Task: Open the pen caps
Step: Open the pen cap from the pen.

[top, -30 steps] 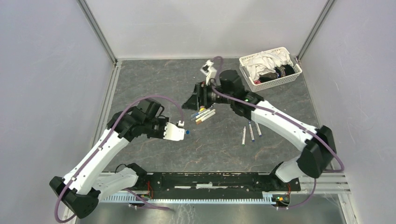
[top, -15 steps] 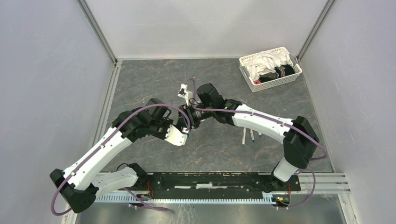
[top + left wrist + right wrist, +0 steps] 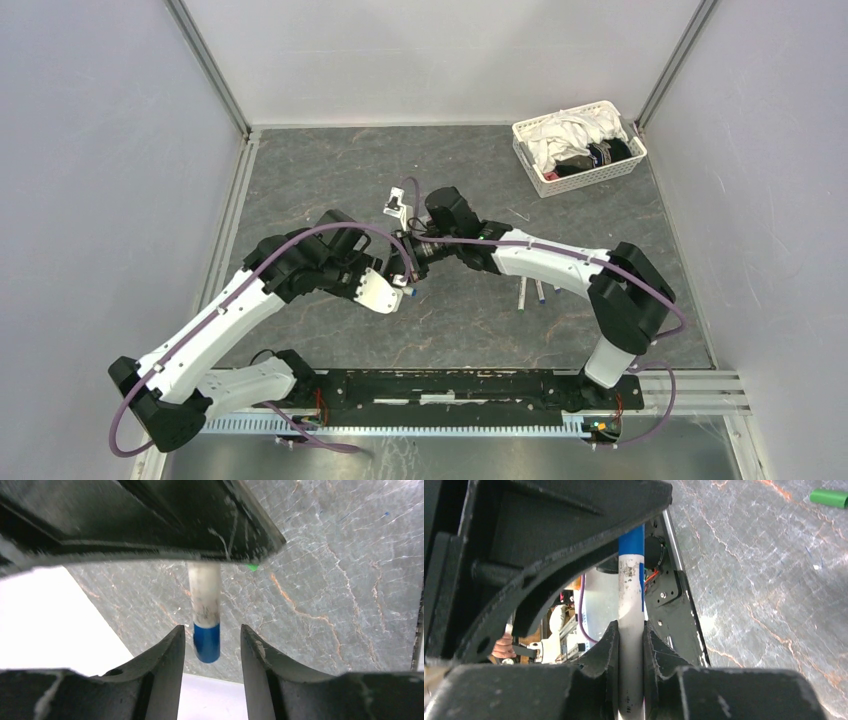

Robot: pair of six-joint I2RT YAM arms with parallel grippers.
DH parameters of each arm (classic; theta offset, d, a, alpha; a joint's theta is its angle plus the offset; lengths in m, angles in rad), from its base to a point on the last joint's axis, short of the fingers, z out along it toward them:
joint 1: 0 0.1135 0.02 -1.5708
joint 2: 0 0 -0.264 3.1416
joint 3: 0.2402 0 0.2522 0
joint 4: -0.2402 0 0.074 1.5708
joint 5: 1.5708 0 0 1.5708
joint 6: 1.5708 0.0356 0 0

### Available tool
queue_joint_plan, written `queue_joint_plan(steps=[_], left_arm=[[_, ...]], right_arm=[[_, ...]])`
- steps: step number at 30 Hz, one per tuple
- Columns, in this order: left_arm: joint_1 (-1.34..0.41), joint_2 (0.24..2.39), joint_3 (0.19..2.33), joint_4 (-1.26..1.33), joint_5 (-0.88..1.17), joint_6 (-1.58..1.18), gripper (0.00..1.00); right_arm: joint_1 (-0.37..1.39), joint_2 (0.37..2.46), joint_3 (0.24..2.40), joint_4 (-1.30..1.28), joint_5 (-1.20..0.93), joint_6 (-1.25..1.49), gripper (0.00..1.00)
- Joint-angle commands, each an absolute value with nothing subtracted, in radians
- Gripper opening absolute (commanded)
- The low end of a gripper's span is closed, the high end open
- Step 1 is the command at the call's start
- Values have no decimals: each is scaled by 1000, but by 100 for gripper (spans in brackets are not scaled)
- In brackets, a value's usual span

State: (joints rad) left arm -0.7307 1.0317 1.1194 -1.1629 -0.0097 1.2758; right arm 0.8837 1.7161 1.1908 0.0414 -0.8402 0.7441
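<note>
right hand (image 3: 630, 632): clamped on the white barrel of a pen (image 3: 630, 600), both fingers pressed against it. This looks like the anchoring grip, which keeps the barrel from sliding when the other end is pulled.
blue cap (image 3: 206, 641): on the pen's far end and not yet off. It is held in the air above the worktop (image 3: 330, 170) and pointed straight at the other arm.
left hand (image 3: 212, 632): fingers apart, one on each side of the blue cap with a sliver of gap at each (the nearer finger almost brushes it). It is holding nothing.
why this pose: the left hand comes in across the pen's axis, so closing on the cap and drawing it off along the pen should separate it cleanly.
green cap (image 3: 829, 498): lies loose on the worktop, on no pen.
loose pens (image 3: 522, 290): lie near the right forearm, well apart from the basket (image 3: 625, 165). Whether they are capped is too small to tell.
</note>
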Motion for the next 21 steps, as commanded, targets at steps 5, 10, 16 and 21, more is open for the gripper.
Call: queue_joint_plan(steps=[5, 10, 16, 21], left_arm=[[-735, 1068, 1174, -1179, 94, 1215, 44], [-735, 1084, 1191, -1172, 157, 1183, 31], [-735, 1103, 1183, -1194, 185, 1171, 21], [-735, 1094, 1140, -1196, 156, 1189, 2]], right_arm=[[854, 1619, 1113, 141, -928, 694, 0], [850, 1612, 1111, 150, -941, 688, 0], [837, 1609, 1095, 171, -958, 679, 0], [802, 1589, 1061, 94, -963, 572, 0]])
